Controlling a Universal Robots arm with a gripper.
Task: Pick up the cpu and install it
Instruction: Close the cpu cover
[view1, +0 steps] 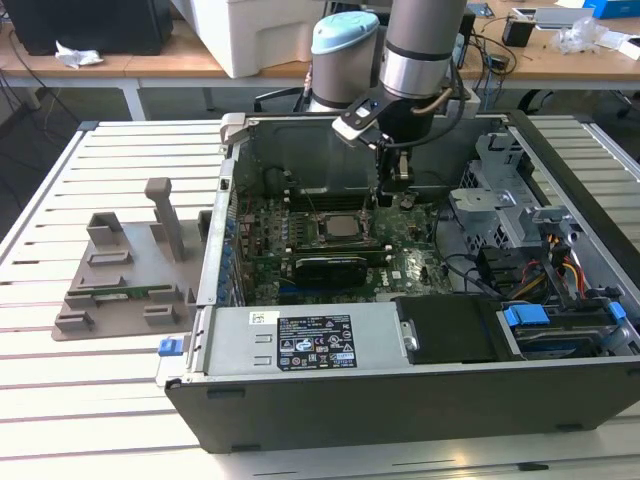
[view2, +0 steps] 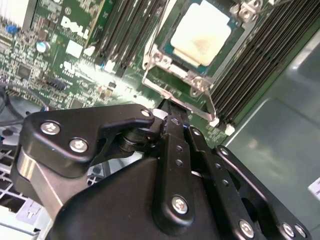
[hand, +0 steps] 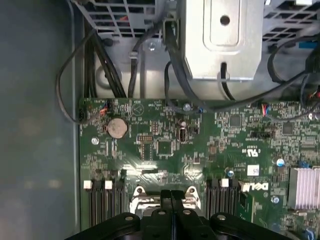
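The cpu (view1: 340, 226) lies flat in the motherboard socket inside the open computer case, its pale silver top (view2: 202, 32) showing within the metal socket frame (view2: 175, 82). My gripper (view1: 386, 197) hangs just above the board at the socket's edge, on the exterior view's right of the cpu. In both wrist views the black fingers (hand: 169, 200) are pressed together with nothing between them, their tips (view2: 172, 107) over the frame's latch end. The gripper does not touch the cpu's top.
Black memory slots (view2: 255, 60) flank the socket. A graphics card (view1: 325, 265) lies in front of it. Cables (hand: 100, 60) and a metal drive cage (view1: 500, 200) crowd the exterior view's right. A grey fixture (view1: 125, 270) stands outside the case on the slatted table.
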